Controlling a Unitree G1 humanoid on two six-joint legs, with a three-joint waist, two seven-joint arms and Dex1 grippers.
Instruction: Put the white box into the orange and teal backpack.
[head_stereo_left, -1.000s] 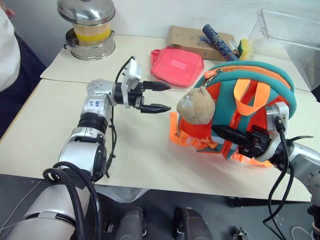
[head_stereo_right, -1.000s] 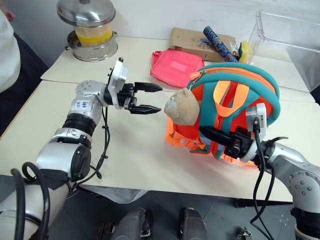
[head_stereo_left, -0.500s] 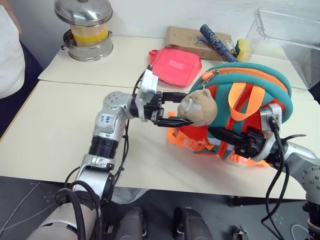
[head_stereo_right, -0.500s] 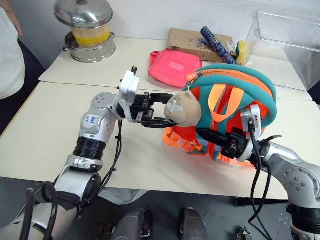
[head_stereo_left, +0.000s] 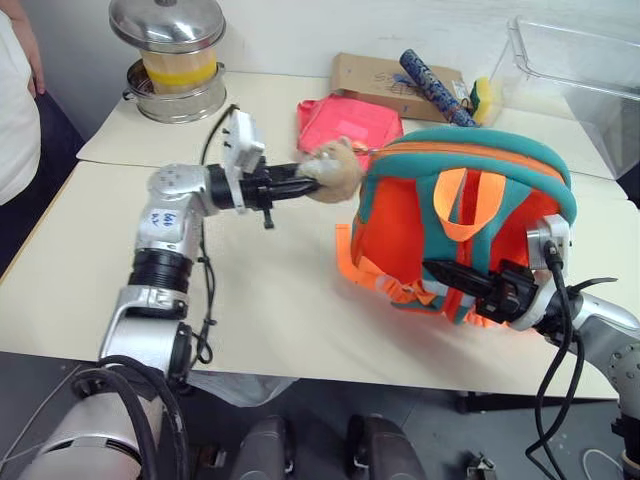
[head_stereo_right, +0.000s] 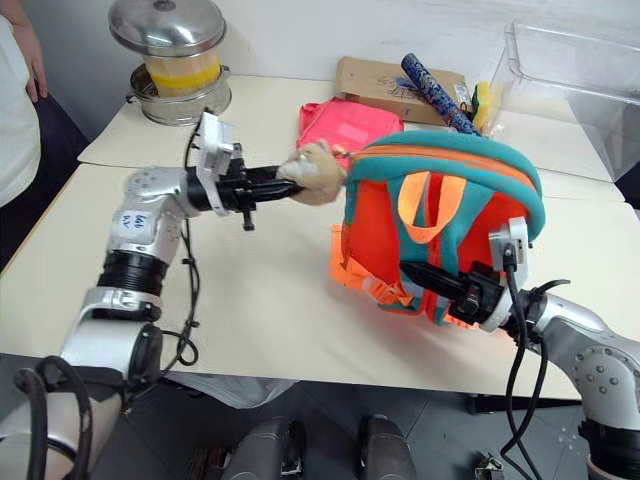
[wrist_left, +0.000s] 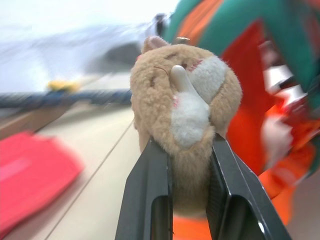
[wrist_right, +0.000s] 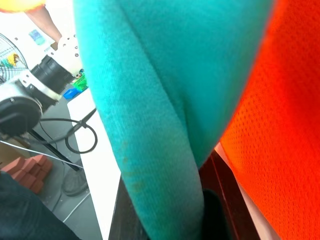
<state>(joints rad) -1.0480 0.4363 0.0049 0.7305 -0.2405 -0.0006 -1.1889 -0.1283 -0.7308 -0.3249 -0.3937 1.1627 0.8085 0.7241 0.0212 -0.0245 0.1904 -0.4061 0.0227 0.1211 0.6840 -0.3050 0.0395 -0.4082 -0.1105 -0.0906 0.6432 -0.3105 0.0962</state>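
The orange and teal backpack (head_stereo_left: 460, 230) stands upright on the right half of the cream table (head_stereo_left: 270, 300). Its tan plush animal head (head_stereo_left: 330, 170) is stretched out to the left of the bag, and my left gripper (head_stereo_left: 300, 185) is shut on it; the left wrist view shows the plush head (wrist_left: 185, 100) pinched between the black fingers (wrist_left: 150, 190). My right gripper (head_stereo_left: 450, 275) lies level against the bag's lower front, shut on its teal fabric (wrist_right: 160, 100). The white box is out of view.
Behind the bag lie a pink-red pouch (head_stereo_left: 345, 125), a brown cardboard box (head_stereo_left: 395, 80) and a dark patterned tube (head_stereo_left: 437, 85). A steel steamer pot (head_stereo_left: 178, 60) stands at the back left, a clear plastic bin (head_stereo_left: 575, 70) at the back right. A person (head_stereo_left: 15, 110) stands at the left.
My left gripper closed on the plush head and drew it leftward, away from the bag's front. The backpack shifted a little; my right gripper kept its hold.
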